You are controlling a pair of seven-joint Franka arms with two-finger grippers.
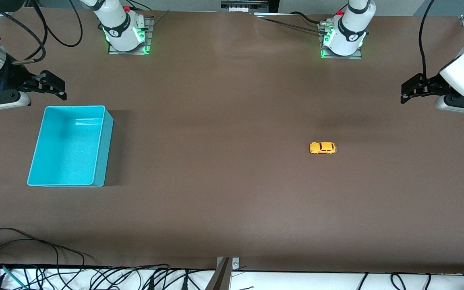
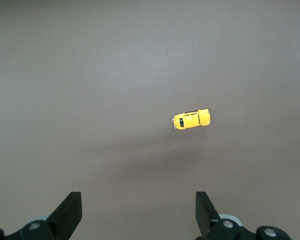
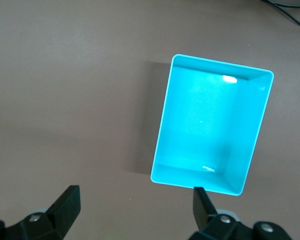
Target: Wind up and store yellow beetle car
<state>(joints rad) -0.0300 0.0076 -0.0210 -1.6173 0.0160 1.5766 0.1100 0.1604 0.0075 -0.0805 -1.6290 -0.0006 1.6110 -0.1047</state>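
- Here I am at the start: the yellow beetle car (image 1: 323,148) sits on its wheels on the bare brown bench (image 1: 224,193), untouched, well apart from the turquoise bin (image 1: 102,133) and toward the left arm's end of the bench.
- My left tool (image 1: 406,93) hangs in the air off toward the left arm's end, well apart from the car, fingers spread wide and holding nothing. In the left wrist view the car (image 2: 191,119) lies ahead of the released fingers (image 2: 70,210).
- My right tool (image 1: 56,85) hovers just beside the bin's rim on the side farther from the front camera, also released and empty, waiting. Its wrist view looks straight down into the bin (image 3: 162,150), which has nothing in it.
- The step in hand, as I judge it, is reaching the car with the left tool. To do it well I should come down over the roof with the fingers across the narrow width of the body, closing on the flat sides.
- The car is tiny, rounded and glossy, likely hard and slippery, so a centred, low grip matters; a pinch on the curved roof could squirt it out.
- Winding probably means dragging the black wheels backward on the matte bench, so I want downward pressure and a straight pull.
- The bin is rigid, smooth plastic with upright walls and an open top: an easy drop.
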